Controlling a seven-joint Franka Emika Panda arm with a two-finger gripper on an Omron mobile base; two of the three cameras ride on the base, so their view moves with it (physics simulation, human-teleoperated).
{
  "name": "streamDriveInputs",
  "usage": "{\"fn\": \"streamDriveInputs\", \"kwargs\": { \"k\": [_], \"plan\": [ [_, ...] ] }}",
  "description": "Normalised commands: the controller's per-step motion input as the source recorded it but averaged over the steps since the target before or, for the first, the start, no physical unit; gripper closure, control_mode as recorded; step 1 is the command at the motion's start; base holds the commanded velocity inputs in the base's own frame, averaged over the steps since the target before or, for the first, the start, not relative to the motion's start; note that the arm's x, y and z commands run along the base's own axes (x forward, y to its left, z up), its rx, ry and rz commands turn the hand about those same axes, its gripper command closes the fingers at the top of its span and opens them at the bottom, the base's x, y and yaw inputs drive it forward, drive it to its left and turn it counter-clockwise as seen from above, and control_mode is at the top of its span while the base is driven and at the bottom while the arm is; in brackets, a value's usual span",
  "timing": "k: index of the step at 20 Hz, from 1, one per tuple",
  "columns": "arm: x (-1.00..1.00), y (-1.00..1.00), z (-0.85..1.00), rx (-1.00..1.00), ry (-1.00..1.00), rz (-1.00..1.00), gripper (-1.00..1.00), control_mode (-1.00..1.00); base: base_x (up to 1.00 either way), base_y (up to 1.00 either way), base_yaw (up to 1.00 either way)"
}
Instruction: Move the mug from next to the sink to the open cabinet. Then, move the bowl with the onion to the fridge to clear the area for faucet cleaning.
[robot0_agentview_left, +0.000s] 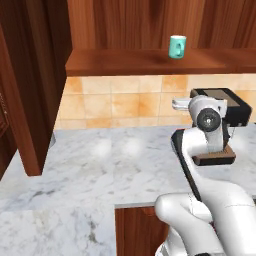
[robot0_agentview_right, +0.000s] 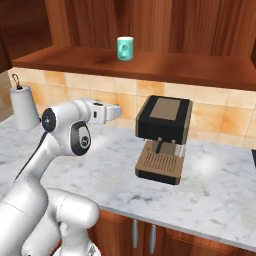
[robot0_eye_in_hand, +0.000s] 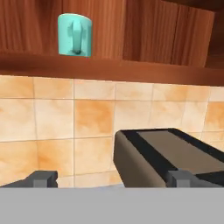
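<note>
**Mug on cabinet shelf, gripper free above worktop**

Teal mug (robot0_agentview_left: 177, 46) upright near the front edge of the open cabinet shelf (robot0_agentview_left: 125, 62), bare wood to either side. Wide bare marble worktop (robot0_agentview_left: 100, 165) toward the left and front edge. Coffee machine (robot0_agentview_right: 162, 137) at the back by the tiled wall, half hidden behind the arm in the left base view. Paper towel roll (robot0_agentview_right: 24, 107) near the worktop's left back corner. Gripper (robot0_eye_in_hand: 111, 179) level below the shelf, fingertips (robot0_eye_in_hand: 41, 178) spread wide, holding nothing, touching nothing.
</note>
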Motion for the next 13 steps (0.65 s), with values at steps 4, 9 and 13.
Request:
{"fn": "streamDriveInputs", "kwargs": {
  "k": [4,9,13],
  "plan": [
    [-1.00,0.13,-1.00,-0.03,-0.21,-0.17,-1.00,-1.00,0.00,0.00,0.00],
    [-0.16,0.00,-0.10,0.05,0.04,-0.04,-1.00,-1.00,0.00,0.00,0.00],
    [-0.54,0.44,-0.01,-0.21,-0.17,0.02,-1.00,-1.00,0.00,0.00,0.00]
  ]
}}
